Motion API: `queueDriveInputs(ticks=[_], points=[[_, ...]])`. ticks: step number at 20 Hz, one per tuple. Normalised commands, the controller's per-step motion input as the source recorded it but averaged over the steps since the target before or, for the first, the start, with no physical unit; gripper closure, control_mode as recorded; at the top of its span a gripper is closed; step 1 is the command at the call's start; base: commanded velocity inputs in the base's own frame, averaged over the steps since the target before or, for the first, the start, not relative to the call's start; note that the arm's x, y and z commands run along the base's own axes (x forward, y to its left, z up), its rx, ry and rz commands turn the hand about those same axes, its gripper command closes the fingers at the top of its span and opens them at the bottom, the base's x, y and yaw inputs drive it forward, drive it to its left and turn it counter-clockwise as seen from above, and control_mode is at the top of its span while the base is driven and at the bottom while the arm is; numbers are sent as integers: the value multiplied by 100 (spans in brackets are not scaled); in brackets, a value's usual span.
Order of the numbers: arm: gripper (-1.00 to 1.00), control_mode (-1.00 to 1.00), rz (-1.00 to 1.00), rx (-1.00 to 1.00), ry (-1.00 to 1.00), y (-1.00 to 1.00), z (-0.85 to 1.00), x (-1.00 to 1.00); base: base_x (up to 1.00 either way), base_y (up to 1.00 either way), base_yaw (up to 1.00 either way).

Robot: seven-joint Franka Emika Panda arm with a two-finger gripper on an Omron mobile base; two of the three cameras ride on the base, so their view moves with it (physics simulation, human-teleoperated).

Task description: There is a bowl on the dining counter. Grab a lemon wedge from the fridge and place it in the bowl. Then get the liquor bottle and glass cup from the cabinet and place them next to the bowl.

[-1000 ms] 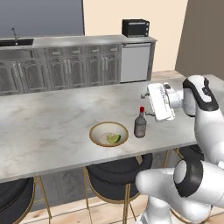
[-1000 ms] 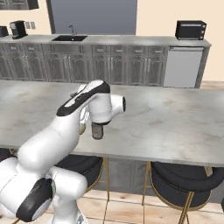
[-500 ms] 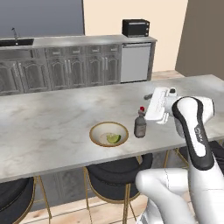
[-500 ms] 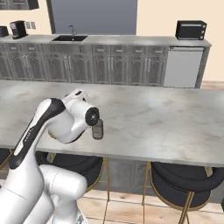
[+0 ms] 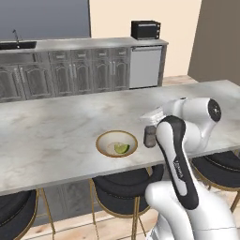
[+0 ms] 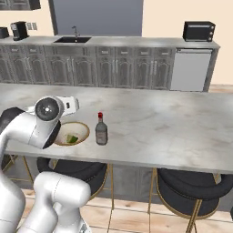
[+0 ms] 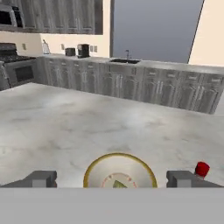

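Note:
On the white marble dining counter (image 5: 56, 131) a gold-rimmed bowl (image 5: 116, 143) holds the yellow-green lemon wedge (image 5: 122, 148). Just right of it stands the liquor bottle (image 6: 101, 129), red-capped and upright, half hidden by my arm in the left base view. My gripper (image 7: 111, 178) is open with nothing between its wide-spread fingertips (image 7: 41, 178). It hovers short of the bowl (image 7: 120, 170), looking across the counter, with the bottle's red cap (image 7: 201, 168) at its right. The white hand (image 6: 68, 103) hangs short of the bowl (image 6: 73, 133). Glass cup and fridge are out of view.
Round black stools (image 6: 186, 191) with gold legs stand under the counter's near edge. Behind runs a grey-cabinet worktop with a sink (image 6: 73, 40), a coffee machine (image 6: 18, 30), a black microwave (image 5: 146, 29) and a pale dishwasher front (image 5: 145, 65). Bare marble stretches right of the bottle.
My hand has drawn back leftward from the bottle's right side to short of the bowl, and the arm has folded in. The bottle stands on the counter.

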Motion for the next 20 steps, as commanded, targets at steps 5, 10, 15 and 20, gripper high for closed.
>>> queueDriveInputs(ticks=[5, 10, 15, 20], points=[[-100, -100, -36, 6, 30, -20, 20, -33, 0, 0, 0], [-100, -100, -33, 6, 24, -19, 7, -36, 0, 0, 0], [-100, 100, -4, 0, 0, 0, -2, -14, -60, 16, -6], [-100, 100, 0, 0, 0, 0, 0, 0, -65, 70, 0]])
